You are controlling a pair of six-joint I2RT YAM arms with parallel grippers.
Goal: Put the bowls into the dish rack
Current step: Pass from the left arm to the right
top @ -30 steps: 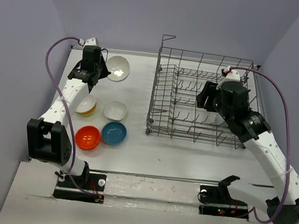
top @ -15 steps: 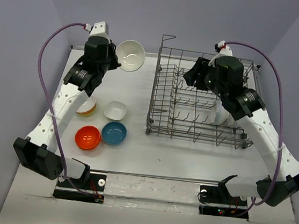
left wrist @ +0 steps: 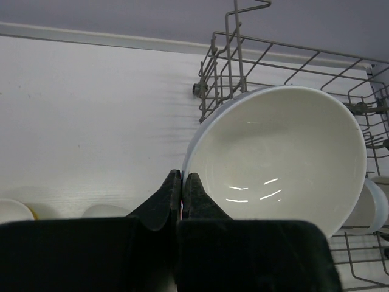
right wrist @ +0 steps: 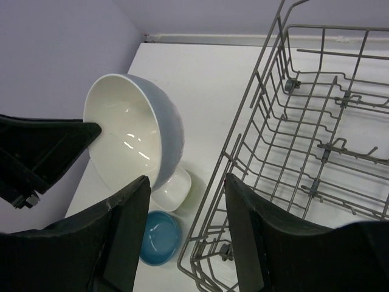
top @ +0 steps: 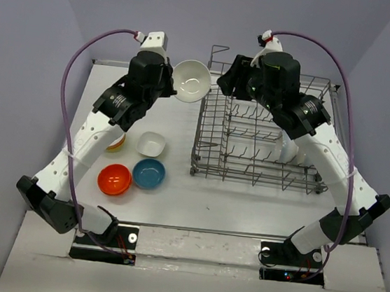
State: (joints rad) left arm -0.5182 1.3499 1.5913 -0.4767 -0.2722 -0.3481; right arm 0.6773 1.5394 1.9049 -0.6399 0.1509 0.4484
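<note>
Left wrist, left tool (left wrist: 182,180) pinching glossy white bowl (left wrist: 279,161), perhaps blue-backed, right tool (right wrist: 186,180) released

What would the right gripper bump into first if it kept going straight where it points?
Probably the round white bowl that the left gripper holds beside the dish rack. Depth is unclear, so the right gripper might slip past.

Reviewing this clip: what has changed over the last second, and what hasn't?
The left gripper, shut on the rim of the round white bowl, lifted it off the table's far left and carried it right, toward the grey wire dish rack. The right gripper, open, swung from over the rack's right side to its far-left corner, facing that bowl. The orange-red bowl, blue bowl and squarish white bowl stayed put.
</note>
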